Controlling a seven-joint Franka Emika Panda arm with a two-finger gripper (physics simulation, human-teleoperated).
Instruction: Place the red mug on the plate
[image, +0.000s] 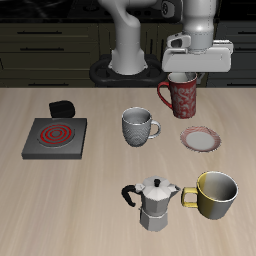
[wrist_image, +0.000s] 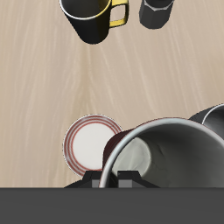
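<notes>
Exterior view first: the gripper (image: 184, 74) hangs over the back part of the table with the red mug (image: 183, 97) right beneath it, the mug's rim up at the fingers and its handle sticking out to one side. The mug looks lifted clear of the table, and that fits a carry by the rim, though from this angle I cannot be sure its base is off the surface. The plate (image: 203, 138) lies nearer the table's front edge than the mug, close by but not under it, so the mug is not yet placed. Over to the wrist view: the red mug (wrist_image: 175, 153) fills the lower right of the frame with its grey inside wide open to the lens, which says the fingers are clamped on its rim and the mug hangs upright below the hand. The plate (wrist_image: 92, 145) shows just beside the mug's wall, its white centre bare and waiting. Holding it upright makes sense: it can go straight down onto that small saucer without tipping. The grey-white mug (image: 137, 126), the moka pot (image: 153, 203) and the yellow mug (image: 216, 195) stand apart from the plate, so the path looks open. The burner (image: 55, 137) sits well away.
</notes>
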